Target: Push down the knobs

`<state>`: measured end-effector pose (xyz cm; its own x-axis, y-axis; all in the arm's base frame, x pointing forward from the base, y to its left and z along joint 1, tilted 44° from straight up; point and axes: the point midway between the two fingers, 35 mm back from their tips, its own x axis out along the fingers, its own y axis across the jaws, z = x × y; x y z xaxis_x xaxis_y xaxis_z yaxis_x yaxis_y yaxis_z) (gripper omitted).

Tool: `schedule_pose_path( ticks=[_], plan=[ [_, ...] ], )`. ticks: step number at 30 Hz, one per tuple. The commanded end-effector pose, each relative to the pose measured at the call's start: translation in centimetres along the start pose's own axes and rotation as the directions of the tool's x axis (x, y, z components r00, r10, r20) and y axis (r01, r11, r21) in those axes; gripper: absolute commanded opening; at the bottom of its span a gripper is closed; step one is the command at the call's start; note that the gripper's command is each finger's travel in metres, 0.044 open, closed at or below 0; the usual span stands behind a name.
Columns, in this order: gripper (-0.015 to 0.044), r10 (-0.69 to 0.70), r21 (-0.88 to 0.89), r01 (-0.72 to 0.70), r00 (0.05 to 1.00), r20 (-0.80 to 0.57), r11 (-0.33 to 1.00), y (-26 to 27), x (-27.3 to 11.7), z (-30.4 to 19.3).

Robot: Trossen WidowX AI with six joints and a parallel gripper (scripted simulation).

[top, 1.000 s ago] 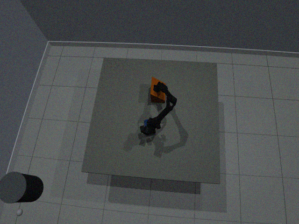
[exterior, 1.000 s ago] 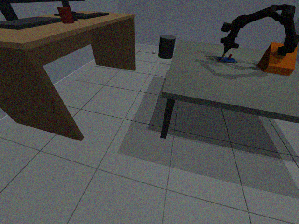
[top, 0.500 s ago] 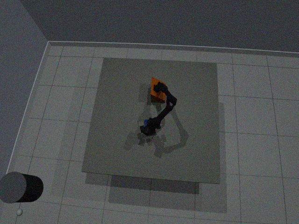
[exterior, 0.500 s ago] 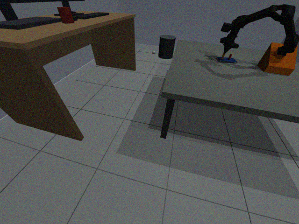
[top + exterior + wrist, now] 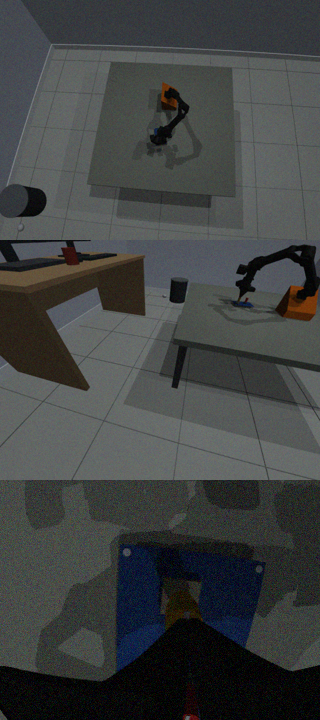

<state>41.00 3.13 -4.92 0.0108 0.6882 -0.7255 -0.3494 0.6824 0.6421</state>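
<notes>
In the dim, tiled room, a grey table (image 5: 206, 160) (image 5: 248, 335) stands right of a wooden desk (image 5: 124, 289). On it, the blue circuit board (image 5: 156, 131) (image 5: 245, 304) (image 5: 140, 590) lies below the gripper (image 5: 239, 297) (image 5: 187, 627), whose fingers are together, tips at the yellow knob (image 5: 239, 299) (image 5: 182, 607).

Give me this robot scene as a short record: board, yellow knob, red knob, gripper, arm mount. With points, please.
board: flat blue rectangular circuit board (image 5: 156, 131) (image 5: 242, 304) (image 5: 137, 590), on the grey table (image 5: 206, 160) (image 5: 219, 330)
yellow knob: slim yellow knob (image 5: 239, 300) (image 5: 181, 607), upright on the board, directly under the fingertips
red knob: short red cylindrical knob (image 5: 246, 300) (image 5: 191, 717), upright, on the mount side of the yellow one
gripper: black parallel-jaw gripper (image 5: 240, 296) (image 5: 187, 627), shut, holding nothing, pointing down
arm mount: orange wedge-shaped block (image 5: 165, 99) (image 5: 297, 311)
</notes>
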Motion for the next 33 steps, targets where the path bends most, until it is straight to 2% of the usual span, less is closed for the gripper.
schedule_pose_path(
  ticks=[1, 22, 33],
  plan=[
    [0.0, 0.011, -0.032, -0.012, 1.0, -0.02, 0.999, 0.4, 2.2, 0.2],
    [0.0, 0.011, -0.032, -0.012, 1.0, -0.02, 0.999, 0.4, 2.3, 0.2],
    [0.0, 0.01, -0.032, -0.011, 1.0, -0.02, 0.999, 0.3, 0.8, 0.3]
  ],
)
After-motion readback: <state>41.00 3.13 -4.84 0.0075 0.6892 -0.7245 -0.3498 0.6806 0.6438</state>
